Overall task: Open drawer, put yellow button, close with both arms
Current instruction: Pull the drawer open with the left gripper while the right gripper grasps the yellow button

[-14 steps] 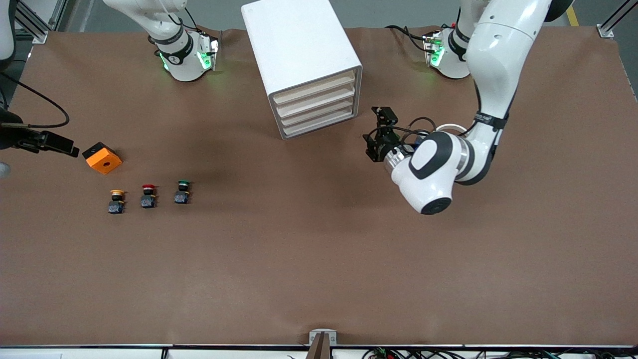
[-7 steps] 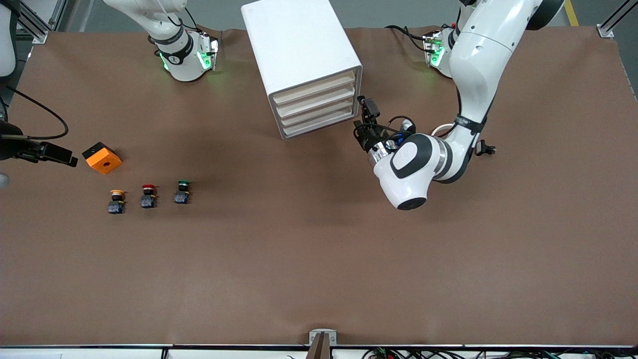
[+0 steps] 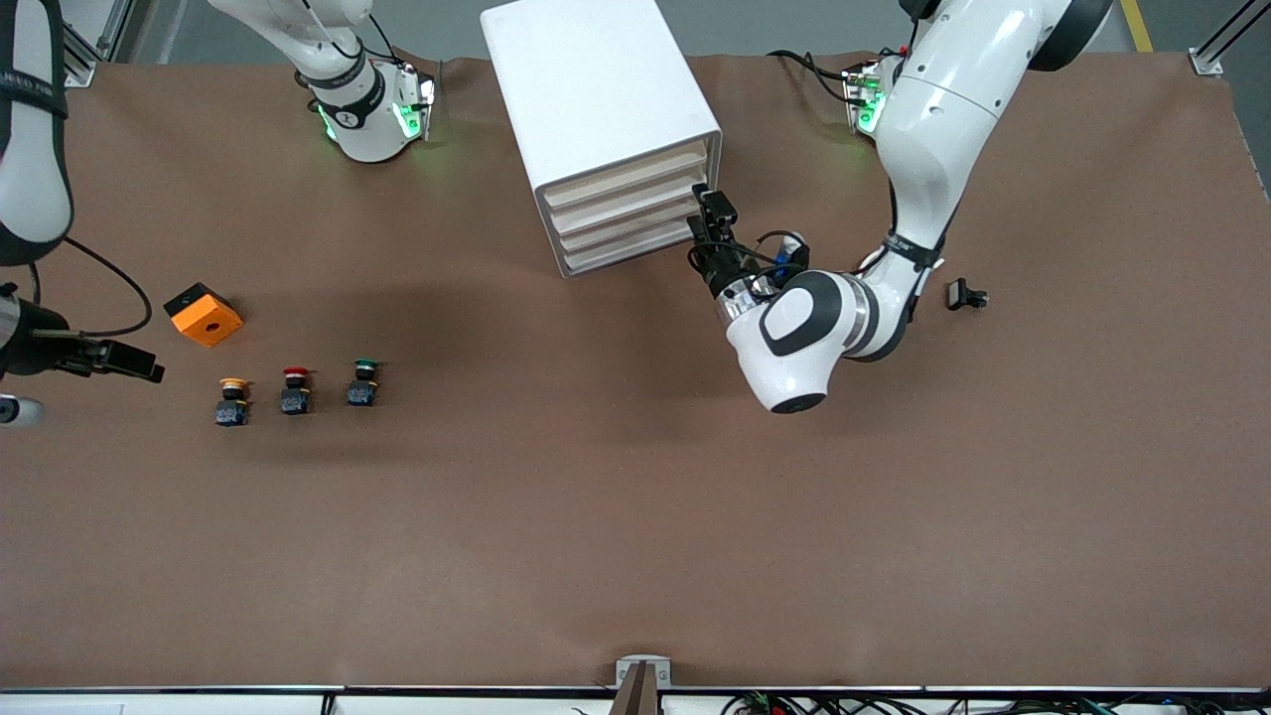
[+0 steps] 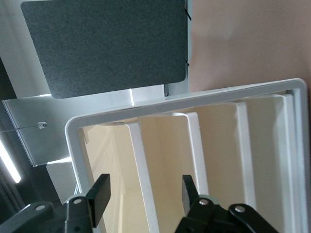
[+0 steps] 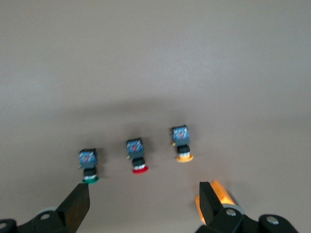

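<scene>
- Front view shows the brown table (image 3: 635, 516) carrying everything, with both arms' bases along its edge farthest from the front camera.
- White cabinet (image 3: 596, 109) stands mid-table between the two bases, its four tray drawers facing the front camera and angled toward the left arm's end; the drawer (image 3: 624, 177) — the uppermost — sits flush, not pulled out.
- Left arm (image 3: 923, 159) bends down to the cabinet's front; the left gripper (image 3: 707, 216) is at the drawer fronts on the corner toward the left arm's end. In the left wrist view its fingers (image 4: 101, 190) stand parted on either side of a white divider of the cabinet's front, clamped on nothing that I can make out.
- Right arm (image 3: 35, 119) hangs at its own end of the table; the right gripper (image 5: 141, 206) is released, fingers spread wide, over the table near the row of buttons.
- Orange block (image 3: 204, 314) lies farther from the front camera than the buttons.
- Yellow button (image 3: 232, 400) lies on its side on the table, closest of the row to the right arm's end; the red button (image 3: 295, 390) is beside it, then the green button (image 3: 363, 382) — all apart, lying with caps away from the front camera.
- Small black part (image 3: 963, 295) lies on the table near the left arm's elbow.
</scene>
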`<state>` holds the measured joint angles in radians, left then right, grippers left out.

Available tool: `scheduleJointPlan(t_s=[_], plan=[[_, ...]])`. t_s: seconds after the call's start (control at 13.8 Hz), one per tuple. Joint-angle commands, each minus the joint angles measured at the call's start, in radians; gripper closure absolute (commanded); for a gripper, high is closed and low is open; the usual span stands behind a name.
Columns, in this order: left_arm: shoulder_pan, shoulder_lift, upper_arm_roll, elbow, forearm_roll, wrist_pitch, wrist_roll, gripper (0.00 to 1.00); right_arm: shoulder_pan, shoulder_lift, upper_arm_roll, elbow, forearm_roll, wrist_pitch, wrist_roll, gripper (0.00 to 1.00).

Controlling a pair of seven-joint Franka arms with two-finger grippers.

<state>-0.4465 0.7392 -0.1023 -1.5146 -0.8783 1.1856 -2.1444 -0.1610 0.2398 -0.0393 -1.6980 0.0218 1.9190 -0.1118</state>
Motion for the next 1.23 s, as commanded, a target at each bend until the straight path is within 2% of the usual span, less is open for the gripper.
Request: scheduleJointPlan(t_s=[0.0, 0.22, 0.51, 0.8, 1.16], plan=[[-0.035, 0.002, 0.001, 0.002, -0.031, -0.03, -0.029, 0.43, -0.035, -0.004, 0.012, -0.107, 0.003, 0.139, -0.035, 0.0], [-0.054, 0.003, -0.001, -0.036, -0.037, -0.037, -0.035, 0.43, -0.052, 0.024, 0.012, -0.186, 0.003, 0.279, -0.057, 0.0], [-0.072, 0.003, 0.001, -0.09, -0.037, -0.044, -0.046, 0.44, -0.11, 0.134, 0.012, -0.216, 0.003, 0.456, -0.138, 0.0], [-0.087, 0.002, -0.001, -0.114, -0.042, -0.05, -0.048, 0.58, -0.144, 0.22, 0.013, -0.255, 0.003, 0.584, -0.164, 0.0], [-0.087, 0.002, -0.014, -0.115, -0.051, -0.06, -0.051, 0.86, -0.131, 0.263, 0.018, -0.288, 0.007, 0.647, -0.163, 0.0]])
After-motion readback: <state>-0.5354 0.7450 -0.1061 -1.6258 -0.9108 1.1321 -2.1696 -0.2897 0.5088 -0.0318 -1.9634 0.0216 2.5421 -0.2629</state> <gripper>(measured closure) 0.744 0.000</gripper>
